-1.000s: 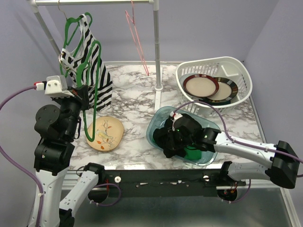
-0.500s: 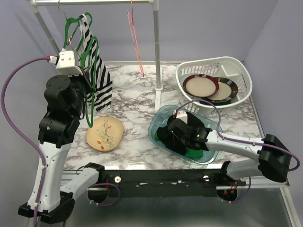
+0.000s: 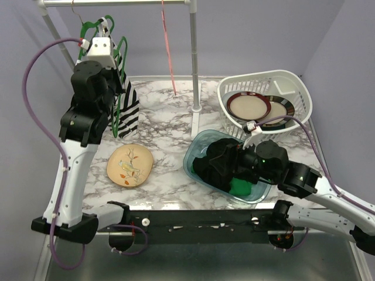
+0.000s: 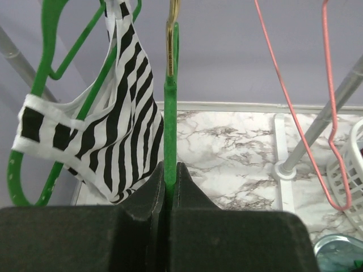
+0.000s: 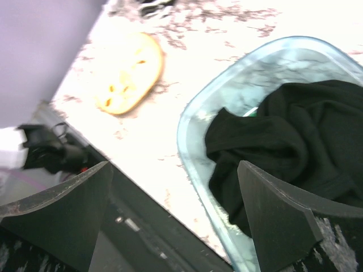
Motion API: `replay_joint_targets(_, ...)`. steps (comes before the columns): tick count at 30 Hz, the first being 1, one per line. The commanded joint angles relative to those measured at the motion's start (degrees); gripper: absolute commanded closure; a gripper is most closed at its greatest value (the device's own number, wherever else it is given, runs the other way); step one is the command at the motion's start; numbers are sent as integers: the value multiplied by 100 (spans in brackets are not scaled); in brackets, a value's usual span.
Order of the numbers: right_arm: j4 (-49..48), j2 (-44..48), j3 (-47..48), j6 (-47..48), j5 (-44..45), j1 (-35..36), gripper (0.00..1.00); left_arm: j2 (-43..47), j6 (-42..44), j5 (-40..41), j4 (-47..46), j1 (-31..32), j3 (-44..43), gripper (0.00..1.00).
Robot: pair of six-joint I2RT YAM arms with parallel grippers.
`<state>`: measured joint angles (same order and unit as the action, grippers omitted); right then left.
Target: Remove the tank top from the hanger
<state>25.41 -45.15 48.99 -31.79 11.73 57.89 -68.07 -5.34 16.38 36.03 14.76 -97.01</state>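
Lavender walls surround a marble-patterned table [image 3: 170, 123], at the back of which a garment rack [image 3: 193, 58] is set. From the left end of its rail, a black-and-white striped tank top [image 4: 122, 130] is hung, its straps looped over green plastic. A green hanger [image 4: 169, 130] with a brass hook is seen edge-on just beside it; whether both green parts belong to one hanger cannot be told. The left gripper [image 4: 170, 181] is raised to the rail, and its fingers are pressed together on that hanger below its hook. A pink wire hanger [image 3: 169, 47] is hung further right, apart from the garment.

At the right of the table, two plates [image 3: 248, 105] are held in a white laundry basket [image 3: 263, 74]. Nearer the arms, a translucent tub [image 3: 196, 153] is filled with black cloth [image 5: 283, 136] and something green. The right gripper [image 5: 173, 167] is poised over this tub with its fingers spread wide and nothing held. A yellow decorated plate [image 3: 129, 165] lies on the marble to the left of the tub.
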Motion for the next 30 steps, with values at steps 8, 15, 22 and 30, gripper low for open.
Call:
replay_joint_targets(8, -493, 1130, -364, 68, -856, -14, 0, -1303, 402, -82, -738, -35, -957, 100)
replay_joint_targets(15, -528, 1622, -514, -152, -891, -6, 1, -1744, 588, -477, -1318, -254, -1320, 100)
replay_joint_targets(22, -221, 2096, -373, -222, -584, -14, 1, -2657, 367, -786, -774, -492, -2497, 100)
replay_joint_targets(30, -168, 2449, -514, -293, -338, -14, 1, -3326, 368, -882, -597, -501, -3122, 100)
